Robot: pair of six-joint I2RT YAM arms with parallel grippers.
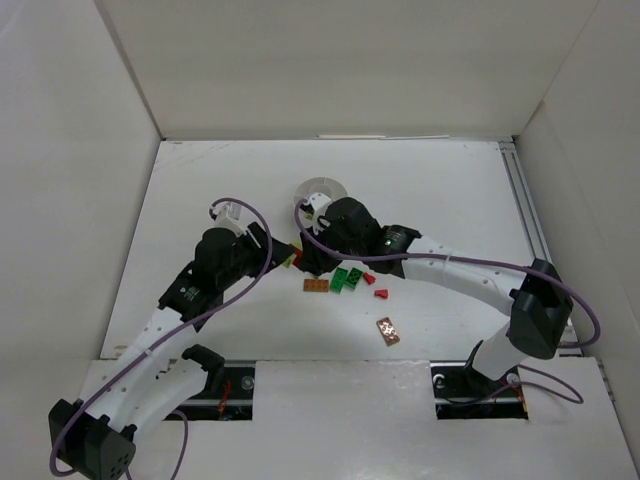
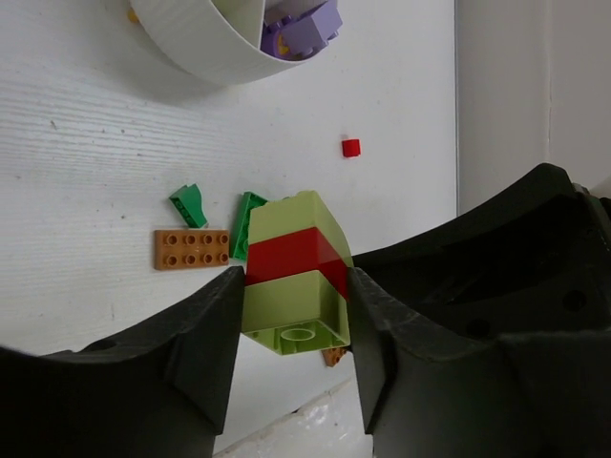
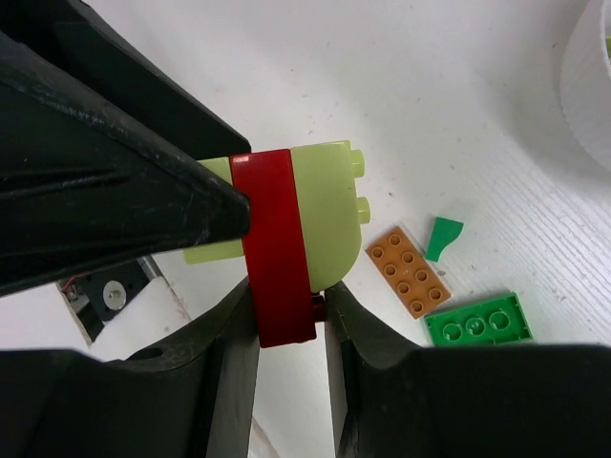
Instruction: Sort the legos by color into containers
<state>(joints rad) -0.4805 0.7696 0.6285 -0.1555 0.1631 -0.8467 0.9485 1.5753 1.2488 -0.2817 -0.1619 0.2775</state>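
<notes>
A small stack of legos, a red brick (image 2: 291, 253) between two pale yellow-green bricks (image 2: 294, 307), hangs above the table between both grippers. My left gripper (image 2: 294, 286) is shut on the lower yellow-green brick. My right gripper (image 3: 286, 303) is shut on the red brick (image 3: 275, 239), right beside the upper yellow-green brick (image 3: 329, 219). From above, the two grippers (image 1: 298, 256) meet just below the white dish (image 1: 322, 192). The dish wall (image 2: 205, 48) shows purple bricks (image 2: 307, 27) in one compartment.
Loose on the table are an orange-brown plate (image 1: 316, 285), green bricks (image 1: 348, 278), two small red bricks (image 1: 381, 294) and another orange-brown piece (image 1: 388, 331). A green wedge (image 3: 444, 237) and a green plate (image 3: 477, 320) lie near the orange plate (image 3: 410, 272). White walls enclose the table.
</notes>
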